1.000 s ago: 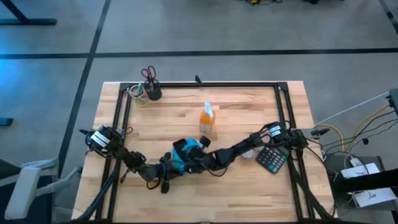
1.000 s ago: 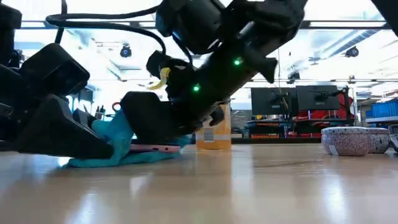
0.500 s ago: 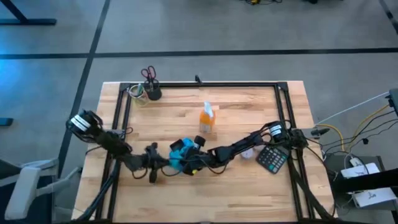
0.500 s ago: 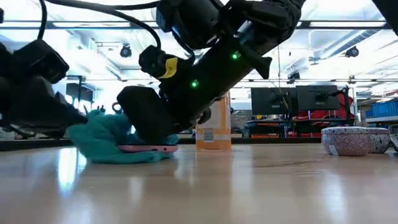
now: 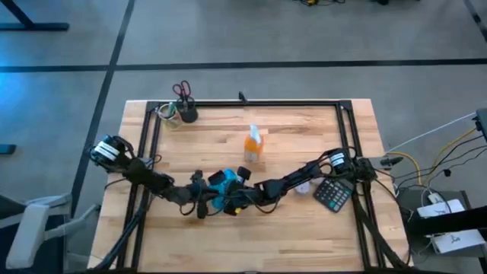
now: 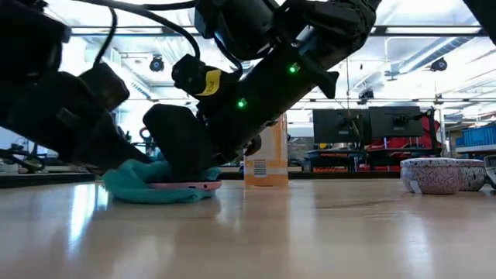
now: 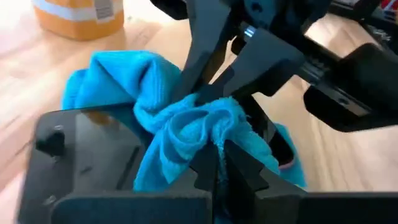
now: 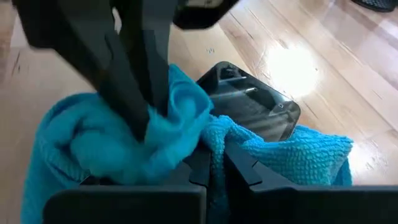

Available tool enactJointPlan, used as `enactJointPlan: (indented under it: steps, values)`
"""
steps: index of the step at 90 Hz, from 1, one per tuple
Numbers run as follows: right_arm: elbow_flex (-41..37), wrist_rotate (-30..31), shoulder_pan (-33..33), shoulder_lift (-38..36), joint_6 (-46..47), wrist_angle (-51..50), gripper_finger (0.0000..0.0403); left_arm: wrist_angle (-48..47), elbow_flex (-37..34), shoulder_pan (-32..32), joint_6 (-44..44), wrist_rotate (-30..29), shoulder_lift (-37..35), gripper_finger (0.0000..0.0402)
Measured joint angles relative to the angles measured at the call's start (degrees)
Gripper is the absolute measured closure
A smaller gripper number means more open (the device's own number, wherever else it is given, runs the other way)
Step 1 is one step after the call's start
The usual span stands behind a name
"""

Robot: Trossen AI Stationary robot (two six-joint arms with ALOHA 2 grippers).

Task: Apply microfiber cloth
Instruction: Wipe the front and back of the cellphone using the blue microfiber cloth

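Note:
The turquoise microfiber cloth point(image 5: 221, 181) lies bunched over a black phone point(image 8: 252, 109) near the table's middle front. The phone's pink edge point(image 6: 184, 186) rests on the cloth. My left gripper point(image 7: 216, 163) comes from the table's left and is shut on a bunch of the cloth. My right gripper point(image 8: 214, 163) reaches in from the right, also shut on the cloth. The two sets of fingertips meet almost head-on over the phone. My left gripper pinches a gathered fold at the cloth's middle point(image 7: 208, 124) between its two fingers, slanting down from the table's left. The bunch stands up above the phone; the rest of the cloth lies slack on the phone and table. My right gripper pinches a crumpled fold of the cloth point(image 8: 217, 134) between its two fingers, slanting down from the table's right. The cloth there lies on the phone's near end, slack, with more of it spreading out to either side.
An orange spray bottle point(image 5: 253, 144) stands just beyond the cloth. A calculator point(image 5: 332, 195) and a small bowl point(image 6: 432, 175) sit at the right. A cup with scissors point(image 5: 185, 106) stands at the far left corner. Bare wood lies along the front.
My left gripper drew back toward the table's left edge, then came back toward the cloth and now stands over it. The cloth, first spread out toward the left beside the phone, has bunched up and now lies lower and more compact on the phone. My right gripper has shifted slightly toward the left.

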Motion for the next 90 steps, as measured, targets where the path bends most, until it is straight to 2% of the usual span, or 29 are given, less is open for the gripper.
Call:
enactJointPlan:
  steps: [17, 35, 43, 59, 72, 90]
  values:
    - [-0.02, 0.09, 0.22, 0.0, -0.01, 0.13, 0.0403, 0.05, -1.17, 0.79, -3.39, -1.19, 2.7, 0.0402]
    - [-0.24, 0.07, 0.68, 0.02, 0.04, 0.34, 0.0403, -0.98, -7.01, 3.49, -6.49, -6.73, -0.83, 0.0402]
    - [-0.26, -0.74, 0.88, 0.02, -0.16, 0.35, 0.0403, -1.31, -7.92, 5.6, -5.74, -7.23, -1.93, 0.0402]
    - [-0.26, -2.1, 1.07, 0.02, -1.03, 1.49, 0.0403, -1.26, -6.19, 9.54, -0.25, -6.0, -1.43, 0.0402]
    - [-0.28, -2.01, 1.12, 0.02, -1.17, 1.49, 0.0403, -1.55, -3.64, 10.38, 2.2, -4.8, 0.31, 0.0402]
    - [-0.42, 3.38, 0.83, -0.85, -1.19, 0.27, 0.0403, -0.77, -3.56, 10.38, 0.75, -4.78, 2.54, 0.0402]
